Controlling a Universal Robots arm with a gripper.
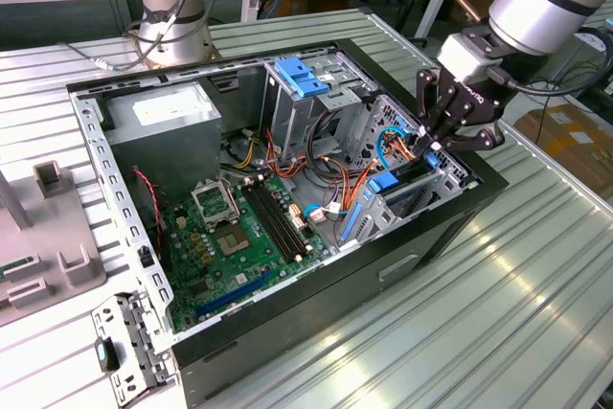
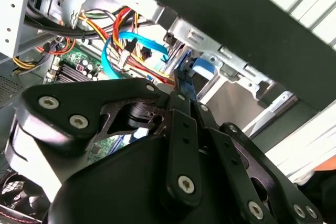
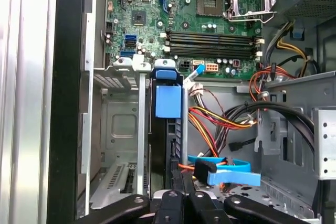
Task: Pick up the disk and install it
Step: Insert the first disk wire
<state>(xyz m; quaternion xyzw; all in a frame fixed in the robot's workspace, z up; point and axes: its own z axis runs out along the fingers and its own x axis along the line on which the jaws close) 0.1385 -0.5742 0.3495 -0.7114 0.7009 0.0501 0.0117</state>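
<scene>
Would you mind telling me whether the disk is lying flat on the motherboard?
No, the disk stands on edge in the metal drive bay beside the motherboard.

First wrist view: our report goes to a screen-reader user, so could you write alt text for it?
The gripper reaches into an open computer case, its fingers closed together near the edge of the disk, which stands on edge in a metal bay with its blue carrier tab showing. Beyond lie the green motherboard and loose coloured cables.

One computer case (image 1: 450, 227), one motherboard (image 1: 230, 237), one disk (image 3: 168, 129), one tool (image 1: 433, 146).
</scene>
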